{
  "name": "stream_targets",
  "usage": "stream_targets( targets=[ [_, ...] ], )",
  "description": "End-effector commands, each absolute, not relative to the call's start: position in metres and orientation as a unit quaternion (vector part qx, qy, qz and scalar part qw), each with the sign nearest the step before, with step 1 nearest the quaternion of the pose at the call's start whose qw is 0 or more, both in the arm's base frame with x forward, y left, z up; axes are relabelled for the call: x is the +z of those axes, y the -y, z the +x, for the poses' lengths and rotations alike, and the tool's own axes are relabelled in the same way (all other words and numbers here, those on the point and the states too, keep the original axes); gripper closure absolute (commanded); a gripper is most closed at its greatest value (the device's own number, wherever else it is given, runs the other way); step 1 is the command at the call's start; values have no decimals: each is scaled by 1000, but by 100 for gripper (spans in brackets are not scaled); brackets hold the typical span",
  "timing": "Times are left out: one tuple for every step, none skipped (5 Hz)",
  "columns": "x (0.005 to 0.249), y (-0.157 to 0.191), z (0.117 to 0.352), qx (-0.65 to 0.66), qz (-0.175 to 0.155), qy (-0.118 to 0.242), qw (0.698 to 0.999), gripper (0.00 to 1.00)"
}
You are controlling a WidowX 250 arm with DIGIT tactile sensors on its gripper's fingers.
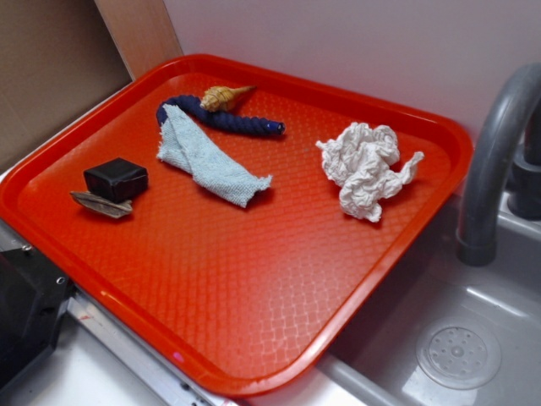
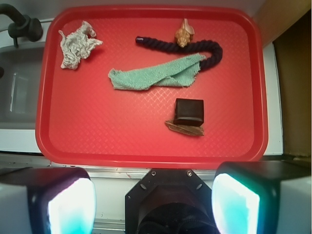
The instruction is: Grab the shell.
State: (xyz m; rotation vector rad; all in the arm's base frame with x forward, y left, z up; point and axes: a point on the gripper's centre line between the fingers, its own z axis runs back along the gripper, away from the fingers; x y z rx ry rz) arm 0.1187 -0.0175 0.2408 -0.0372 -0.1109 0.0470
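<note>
The tan-golden spiral shell (image 1: 221, 97) lies at the far side of the red tray (image 1: 254, 338), resting against the dark blue rope (image 1: 228, 120). In the wrist view the shell (image 2: 184, 34) sits near the top edge of the tray (image 2: 146, 156), just above the rope (image 2: 195, 48). My gripper (image 2: 153, 204) is open and empty, its two fingers wide apart at the bottom of the wrist view, high above the near edge of the tray and far from the shell. The gripper does not show in the exterior view.
A light green cloth strip (image 1: 207, 156) lies beside the rope. A black block (image 1: 116, 178) sits on a flat grey-brown sliver (image 1: 101, 204). Crumpled white paper (image 1: 365, 167) lies at the right. A grey faucet (image 1: 499, 152) and sink (image 1: 456, 351) stand to the right of the tray.
</note>
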Motion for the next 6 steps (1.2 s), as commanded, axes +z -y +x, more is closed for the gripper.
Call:
stream_targets(
  targets=[
    [220,-15,177,200,-60,82,975,0],
    [195,-41,221,224,-85,121,963,0],
    [171,-60,261,208,-82,161,961,0],
    [145,-65,294,156,-50,176,971,0],
    [117,-64,313,138,-36,160,977,0],
    [84,-56,327,116,-41,134,983,0]
  ],
)
